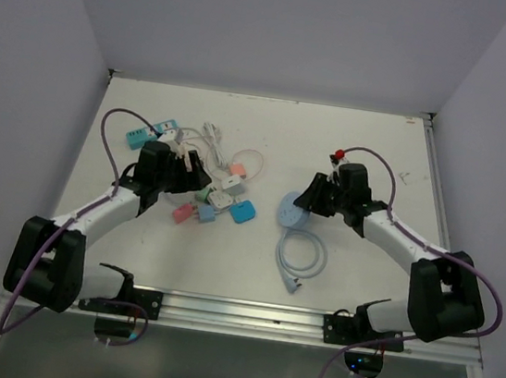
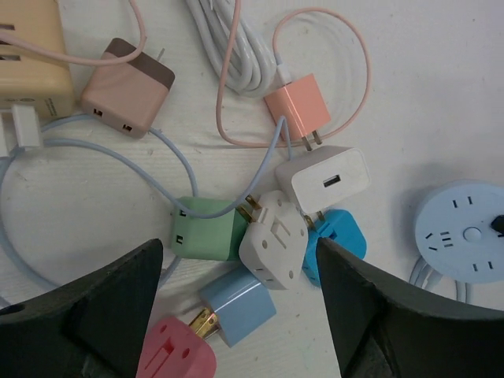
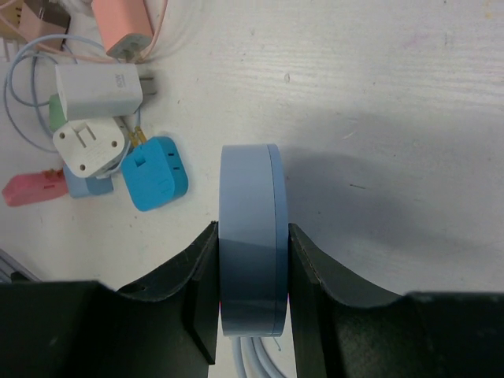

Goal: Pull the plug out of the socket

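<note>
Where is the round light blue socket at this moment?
In the top view the socket sits right of the middle of the table, gripped by the right gripper; the turquoise plug lies nearest on its left.

You're at a robot lab bench: bare white walls [image 1: 19, 121] box in a white table [image 1: 271, 122], with a left arm [image 1: 91, 214] and a right arm [image 1: 396, 236] bolted to a metal rail [image 1: 246, 311].

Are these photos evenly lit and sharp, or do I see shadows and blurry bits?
Top external view: soft, even light, no glare, but the plugs look tiny. Left wrist view: plugs crisp, while the left gripper's fingers are dark, featureless shapes. Right wrist view: the blue socket, clamped in the right gripper, throws a soft shadow rightward on the table.
</note>
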{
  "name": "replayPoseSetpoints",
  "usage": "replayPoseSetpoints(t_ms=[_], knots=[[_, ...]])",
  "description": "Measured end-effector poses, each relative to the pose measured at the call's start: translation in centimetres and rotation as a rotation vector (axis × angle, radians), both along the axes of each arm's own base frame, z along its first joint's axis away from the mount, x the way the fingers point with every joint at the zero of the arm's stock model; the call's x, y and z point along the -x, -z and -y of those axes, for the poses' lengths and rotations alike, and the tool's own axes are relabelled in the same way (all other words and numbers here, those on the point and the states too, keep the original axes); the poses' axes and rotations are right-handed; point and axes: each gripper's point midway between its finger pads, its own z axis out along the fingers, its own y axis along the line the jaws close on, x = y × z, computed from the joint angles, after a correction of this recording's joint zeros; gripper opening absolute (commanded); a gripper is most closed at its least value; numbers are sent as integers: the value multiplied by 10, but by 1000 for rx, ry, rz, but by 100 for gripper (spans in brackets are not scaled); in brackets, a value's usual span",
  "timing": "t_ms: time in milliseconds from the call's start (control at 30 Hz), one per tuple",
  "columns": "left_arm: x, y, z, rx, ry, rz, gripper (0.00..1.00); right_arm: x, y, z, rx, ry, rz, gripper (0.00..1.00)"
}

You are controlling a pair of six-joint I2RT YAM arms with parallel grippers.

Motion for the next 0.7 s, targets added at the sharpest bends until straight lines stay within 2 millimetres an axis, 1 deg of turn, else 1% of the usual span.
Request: replayPoseSetpoints(t_ms=[100,133,200,333,400,500,567,633,667,700], knots=[[4,-21,-6,-3,-19,42,89,-7,4,4,-19,37,-13,0],[6,-30,-9,-9,-27,60,94,-11,6,5,-27,51,-15,0],[5,-56,-16,-27,-49,118,100,-18,8,8,-42,78,-17,0],[7,-118,-36,-83,-115,264,100,-36,14,13,-80,150,-20,0],[11,-148,-50,-124,-162,340,100,-46,14,16,-99,185,-8,0],[21,-178,-74,-193,-246,433,100,-72,15,23,-128,245,17,0],[31,-188,-92,-244,-310,473,100,-95,16,28,-135,274,28,0],[38,-192,-106,-287,-363,498,100,-119,15,29,-144,289,42,7],[42,-192,-114,-310,-392,510,100,-131,15,29,-147,294,51,13],[46,-188,-120,-328,-413,511,100,-141,14,29,-151,298,59,29]])
